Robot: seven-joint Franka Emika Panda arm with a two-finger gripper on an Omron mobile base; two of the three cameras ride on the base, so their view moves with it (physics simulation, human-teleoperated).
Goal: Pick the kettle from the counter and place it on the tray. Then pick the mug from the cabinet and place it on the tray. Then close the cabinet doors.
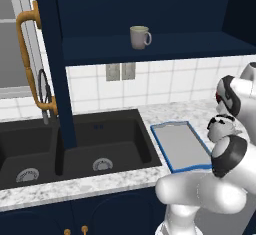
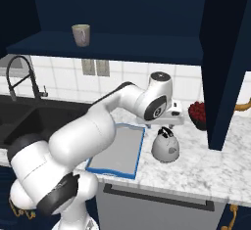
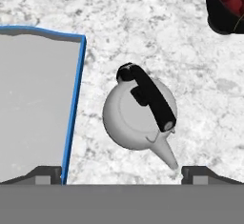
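Observation:
The silver-grey kettle with its black arched handle stands on the speckled counter, just right of the blue-rimmed grey tray. My gripper hangs open straight above the kettle, fingertips wide apart and touching nothing. From the right base view the gripper hovers a little over the kettle's handle, with the tray to its left. The beige mug sits on the navy shelf of the open cabinet. Both cabinet doors stand open.
A dark bowl of red fruit sits on the counter behind the kettle, near the open right door. The black double sink and its faucet lie left of the tray. The open left door overhangs the sink.

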